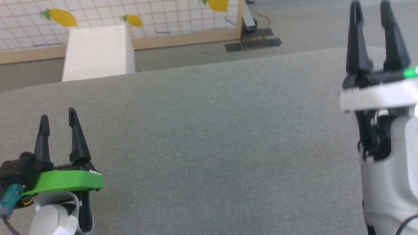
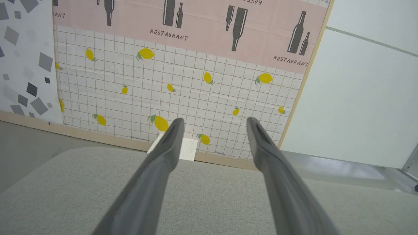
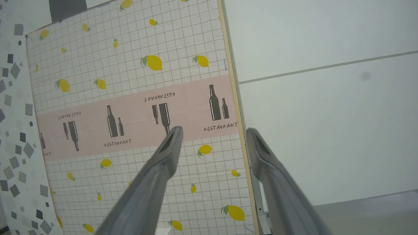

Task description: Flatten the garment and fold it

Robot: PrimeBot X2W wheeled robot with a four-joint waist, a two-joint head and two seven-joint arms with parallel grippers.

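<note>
- Grey fabric-covered table (image 1: 209,137) spans the head view. Past its far edge: grey floor, a wooden skirting strip, and a wall panel (image 1: 163,16) with a grid and lemon print.
- White box (image 1: 98,52) stands just beyond the table's far edge, left of centre.
- Garment: where it lies cannot be told from these views; the table surface in view is bare grey cloth.
- Left wrist view adds what the head view cuts off: a pink band (image 2: 202,23) with dark bottles and "RESTAURANT" lettering above the lemon grid, a grey-speckled panel (image 2: 26,65) to one side, and a plain white wall (image 2: 365,98) to the other. The rounded table edge and the white box sit low between the fingers.
- Right wrist view points higher: the same lemon panel and pink band, tilted, with more of the white wall.
- Left gripper (image 1: 58,113) is at the lower left of the head view on a green mount, raised over the table, fingers pointing away, jaws apart and holding nothing.
- Right gripper (image 1: 370,5) is at the right edge, raised well above the table on a white forearm with a green light at the wrist, jaws apart and holding nothing.
</note>
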